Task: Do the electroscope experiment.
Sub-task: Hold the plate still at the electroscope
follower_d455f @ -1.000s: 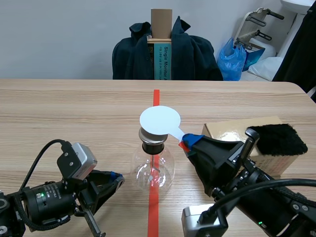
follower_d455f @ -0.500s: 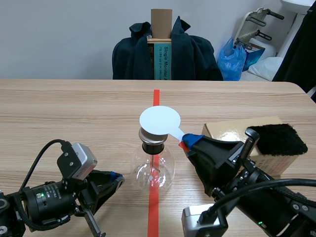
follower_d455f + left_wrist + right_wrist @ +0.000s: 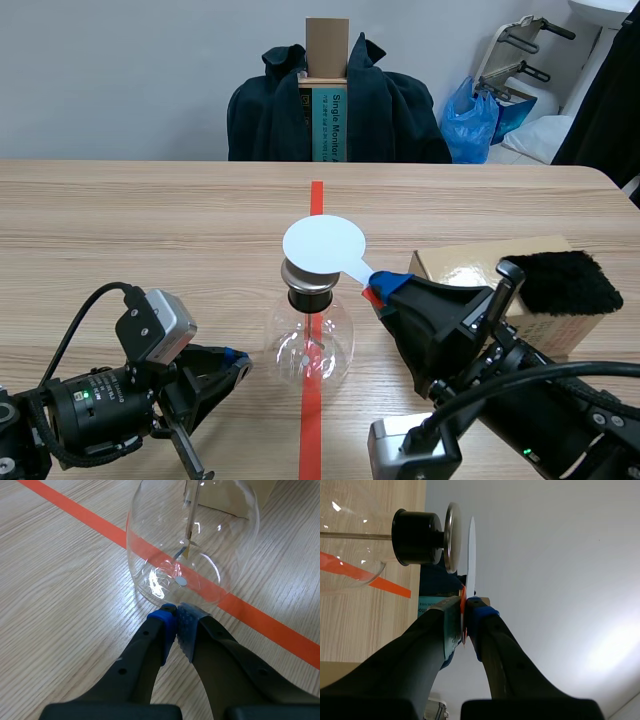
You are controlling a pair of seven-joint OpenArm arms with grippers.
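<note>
The round glass bottle is standing in the middle of the bench, on the red tape line. A black plug is closing its neck, with a shiny metal plate on top. The right claw is pinching the handle of a thin, flat white disc and holding it right over the plate. I cannot tell if they are touching. So I think the testing part is happening, and taking the disc away is left. The left claw is closed on nothing, just left of the bottle. A cardboard box with fluffy black fur is sitting at the right.
</note>
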